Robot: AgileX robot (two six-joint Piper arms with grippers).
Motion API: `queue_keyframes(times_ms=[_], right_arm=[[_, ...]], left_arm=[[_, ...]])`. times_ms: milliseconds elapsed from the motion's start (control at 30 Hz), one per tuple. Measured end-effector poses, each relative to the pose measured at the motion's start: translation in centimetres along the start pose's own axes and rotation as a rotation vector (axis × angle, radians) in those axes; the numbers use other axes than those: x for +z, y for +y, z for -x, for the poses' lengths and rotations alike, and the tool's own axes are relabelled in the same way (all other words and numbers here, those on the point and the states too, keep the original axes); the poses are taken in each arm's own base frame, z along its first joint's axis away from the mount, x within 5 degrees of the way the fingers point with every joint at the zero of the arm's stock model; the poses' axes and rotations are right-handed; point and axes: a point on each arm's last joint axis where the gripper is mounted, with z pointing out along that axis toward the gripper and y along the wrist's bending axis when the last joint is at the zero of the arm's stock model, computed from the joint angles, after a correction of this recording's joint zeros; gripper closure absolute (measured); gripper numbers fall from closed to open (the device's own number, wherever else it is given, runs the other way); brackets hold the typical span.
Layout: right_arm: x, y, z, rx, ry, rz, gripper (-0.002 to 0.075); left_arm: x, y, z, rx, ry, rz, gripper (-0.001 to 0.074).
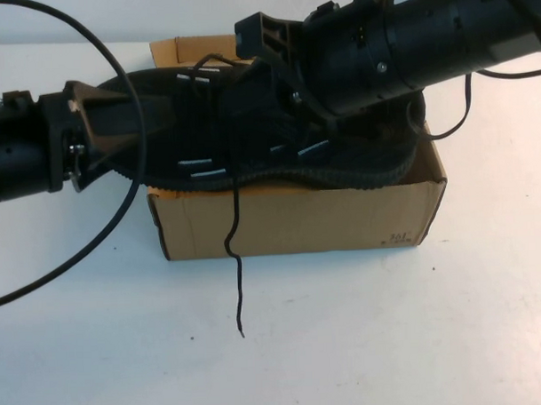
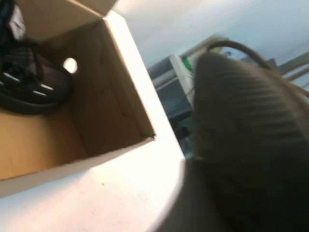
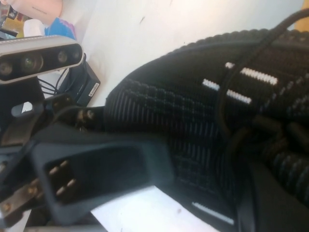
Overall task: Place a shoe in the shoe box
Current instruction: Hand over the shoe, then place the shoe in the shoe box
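The black mesh shoe (image 1: 358, 159) with white dashes is held level just above the open brown shoe box (image 1: 298, 221). My left gripper (image 1: 117, 128) comes in from the left and is open at the shoe's toe, which fills the left wrist view as a dark blur (image 2: 241, 145). My right gripper (image 1: 267, 91) reaches down from the upper right and is shut on the shoe's laced middle (image 3: 193, 111). The long loose lace (image 1: 236, 257) hangs over the box's front wall down to the table. The left gripper's finger (image 3: 106, 164) also shows in the right wrist view.
A second black shoe (image 2: 29, 87) lies inside the box near a side finger hole (image 2: 70, 65). The box's lid flap (image 1: 181, 50) stands at the back. Arm cables (image 1: 115, 66) loop at the left. The white table (image 1: 391, 332) surrounds the box.
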Motion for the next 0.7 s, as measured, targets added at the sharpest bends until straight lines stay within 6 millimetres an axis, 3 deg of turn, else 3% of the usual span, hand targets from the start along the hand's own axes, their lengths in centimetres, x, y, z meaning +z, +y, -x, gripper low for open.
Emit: queue_keyframes(times_ms=[100, 200, 567, 700], right_arm=[[0.0, 0.0, 0.0, -0.003, 0.0, 0.0, 0.0718], [0.0, -0.1, 0.0, -0.005, -0.001, -0.001, 0.0719], [-2.0, -3.2, 2.3, 0.061, -0.062, -0.042, 0.0722], [-3.0, -3.6, 3.3, 0.061, -0.105, 0.028, 0.0722]], left_arm=[[0.0, -0.2, -0.1, -0.003, 0.01, -0.024, 0.0172], [0.0, -0.2, -0.1, -0.002, 0.009, -0.026, 0.0104], [-1.3, 0.7, 1.4, 0.011, -0.118, 0.011, 0.0081], [-1.7, 0.9, 1.8, 0.014, -0.151, 0.015, 0.0081]])
